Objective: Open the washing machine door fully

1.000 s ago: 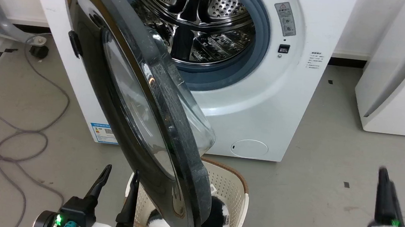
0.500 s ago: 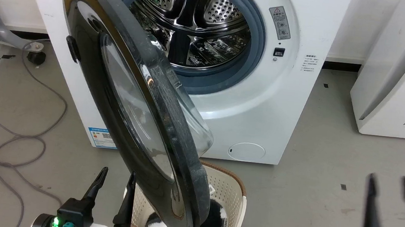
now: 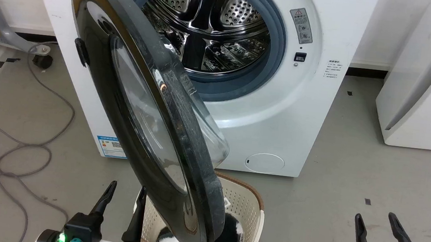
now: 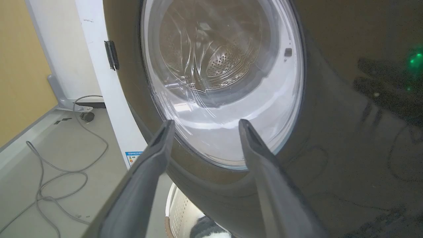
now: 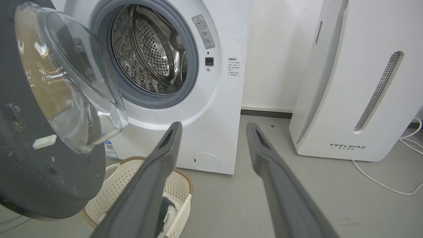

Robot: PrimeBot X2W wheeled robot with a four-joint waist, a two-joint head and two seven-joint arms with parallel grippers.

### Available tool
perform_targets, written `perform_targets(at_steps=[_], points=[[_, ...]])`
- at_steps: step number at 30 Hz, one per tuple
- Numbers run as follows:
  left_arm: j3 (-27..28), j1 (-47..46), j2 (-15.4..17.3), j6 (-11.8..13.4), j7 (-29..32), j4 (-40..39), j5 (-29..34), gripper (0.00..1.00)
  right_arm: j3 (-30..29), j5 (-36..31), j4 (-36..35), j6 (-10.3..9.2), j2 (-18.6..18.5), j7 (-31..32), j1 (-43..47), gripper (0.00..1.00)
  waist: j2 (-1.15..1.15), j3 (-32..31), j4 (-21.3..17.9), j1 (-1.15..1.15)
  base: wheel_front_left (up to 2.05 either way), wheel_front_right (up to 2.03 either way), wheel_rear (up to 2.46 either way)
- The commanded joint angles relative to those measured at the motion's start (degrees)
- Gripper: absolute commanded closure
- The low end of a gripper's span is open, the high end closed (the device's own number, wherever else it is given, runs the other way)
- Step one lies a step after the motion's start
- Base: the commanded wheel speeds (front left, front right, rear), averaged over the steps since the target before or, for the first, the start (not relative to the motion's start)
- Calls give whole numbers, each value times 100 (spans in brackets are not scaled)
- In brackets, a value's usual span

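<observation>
Well, door: the washing machine door (image 3: 147,118) stood about half open, edge-on to me, running from 11 o'clock down to 6 o'clock in the head view, with its free edge above the basket (image 3: 248,204).
Hinge side: at 10 o'clock, on the washing machine (image 3: 280,115), near the side tab (image 3: 82,51).
Left fingers: my left gripper (image 3: 128,187) sat at 7 o'clock, spread and empty, just beside the door's glossy outer face. I could not tell whether it touched.
Right fingers: my right gripper (image 3: 374,216) sat at 4 o'clock, spread and empty, well apart from the door, on its inner-face side.
Step in hand: by my judgement, finishing the swing. The door was not yet fully open.
Doing it well: I judged the push should come from the right fingers, laid on the matte inner rim near the free edge, far from the hinge, following the arc toward 9 o'clock.
Cautions: keep off the bulging glass bowl (image 5: 76,82), move the left arm out of the door's path first, and pass above the basket rim.
Count: one door, one washing machine, one drum (image 3: 209,28), one basket, one white cover disc (image 3: 264,163), one grey cable (image 3: 15,156), two grippers, four fingers.
</observation>
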Motion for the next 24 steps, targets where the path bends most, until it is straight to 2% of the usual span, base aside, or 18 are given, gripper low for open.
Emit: perform_targets(at_steps=[1,2,3,4,12,16,24], points=[[-1,38,6,-21,-30,15,40,0,-1,13,24,29,25,-22,28,0,0,2,-1,0,0,0,0],[-5,40,6,-24,-30,22,42,3,1,16,25,29,25,-15,24,0,0,1,0,0,0,0,0],[-7,40,5,-25,-30,28,41,76,6,-7,22,29,25,-4,23,0,0,2,0,0,0,0,0],[-7,38,5,-26,-30,29,38,100,7,-14,15,29,25,1,18,0,0,3,0,0,0,0,0],[-3,20,4,-26,-30,7,-34,100,-1,15,-71,29,25,72,27,0,0,-6,17,0,0,0,0],[25,-51,2,33,-30,-247,-163,100,-7,44,-95,29,26,107,48,0,0,-8,53,0,0,0,0],[19,-339,0,175,-30,-1681,-276,100,-20,65,-149,29,26,148,57,0,0,-5,99,0,0,0,0]])
